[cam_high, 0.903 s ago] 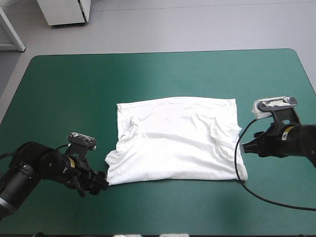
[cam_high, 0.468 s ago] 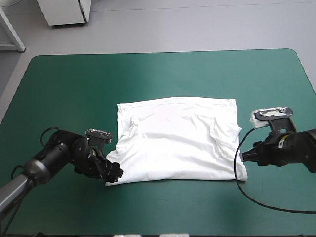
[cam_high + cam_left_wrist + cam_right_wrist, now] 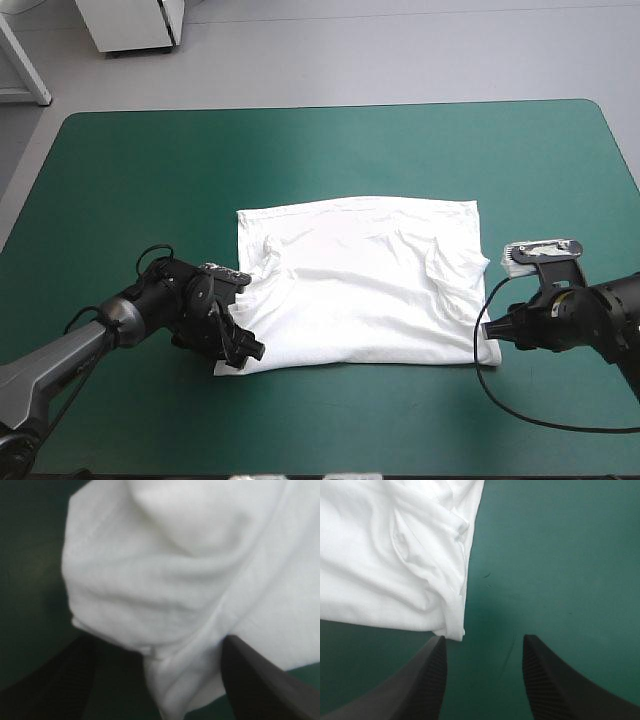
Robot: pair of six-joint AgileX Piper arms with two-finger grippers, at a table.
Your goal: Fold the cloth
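High view. Item: white short-sleeved cloth T-shirt point(image 3: 360, 280), lay spread flat w/ creases by both side edges, mid-table on the teal-green cover point(image 3: 300, 150), nearer the near edge than the far one. Left gripper point(image 3: 245, 350), broad black curved fins, was low at the T-shirt's near-left corner, touching the cloth. Right gripper point(image 3: 497, 333), same make, sat just beside the near-right corner; contact couldn't be told from here.

Left wrist view. Left gripper point(image 3: 157, 645) was released: fingers point(image 3: 260, 685) stood wide apart. A bunched, rounded corner of the T-shirt point(image 3: 190, 580) lay between and ahead of them, a narrow tongue of hem hanging down into the gap. Cover point(image 3: 30, 555) showed dark beside the cloth.

Right wrist view. Right gripper point(image 3: 482, 640) was also released: fingers point(image 3: 420, 680) stood apart w/ bare cover point(image 3: 560, 555) between them. The T-shirt point(image 3: 385, 555) corner, hem rolled, lay just ahead of one fingertip, off to that side, not between the fingers.
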